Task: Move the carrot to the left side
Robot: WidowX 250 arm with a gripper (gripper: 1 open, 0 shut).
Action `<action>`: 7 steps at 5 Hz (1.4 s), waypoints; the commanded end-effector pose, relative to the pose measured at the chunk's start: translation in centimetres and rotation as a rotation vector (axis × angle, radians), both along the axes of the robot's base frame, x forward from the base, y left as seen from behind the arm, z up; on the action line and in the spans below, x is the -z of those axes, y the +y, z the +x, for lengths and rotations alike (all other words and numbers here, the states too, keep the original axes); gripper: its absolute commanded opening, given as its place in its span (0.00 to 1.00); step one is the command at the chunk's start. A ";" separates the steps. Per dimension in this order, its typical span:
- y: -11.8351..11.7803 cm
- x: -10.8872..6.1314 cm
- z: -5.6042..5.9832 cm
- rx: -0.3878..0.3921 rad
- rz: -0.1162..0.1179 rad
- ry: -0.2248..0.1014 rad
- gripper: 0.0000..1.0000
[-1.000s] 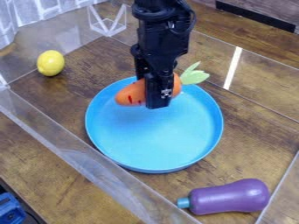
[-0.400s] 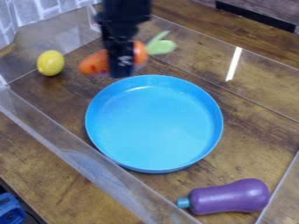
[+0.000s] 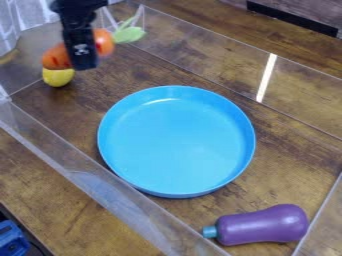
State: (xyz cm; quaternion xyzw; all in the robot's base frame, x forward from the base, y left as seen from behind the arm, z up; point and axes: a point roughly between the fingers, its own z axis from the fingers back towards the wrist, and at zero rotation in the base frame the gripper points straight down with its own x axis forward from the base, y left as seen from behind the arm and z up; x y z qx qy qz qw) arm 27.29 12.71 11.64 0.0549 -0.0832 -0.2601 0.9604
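Carrot in My Grip by the Far Left Corner

I had the carrot (image 3: pixel 54 57) clasped between my jaws (image 3: pixel 84 50), up toward the far left corner of the bench (image 3: pixel 74 130) as the camera saw it. Its orange body showed on both sides of my dark fingers, and its pale green leaves stuck out to the right. My fingers were blurred, so their exact hold on the skin could not be made out.

Just below the carrot in the view sat the lemon (image 3: pixel 58 78), near the left edge of the bench, its top partly covered by the orange. I could not tell whether the two touched.

The plate (image 3: pixel 175 140), round and blue, lay flat around the middle of the bench, well apart from me, with nothing on it. The eggplant (image 3: pixel 262 226) lay on its side toward the near right corner, its green end pointing left, near the plate but not touching it.

A clear wall (image 3: pixel 94 185) ran slantwise along the left side of the bench toward the near edge. Outside it, at the bottom left of the view, some blue thing (image 3: pixel 12 240) showed in part. A white strip (image 3: pixel 266 78) marked the wood beyond the plate, toward the right.
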 end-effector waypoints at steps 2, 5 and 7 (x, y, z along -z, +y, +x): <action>3.1 2.1 -0.2 -0.017 0.031 -0.006 0.00; 5.0 5.1 0.4 -0.033 0.039 -0.007 1.00; 5.2 6.7 1.2 -0.033 0.041 -0.010 1.00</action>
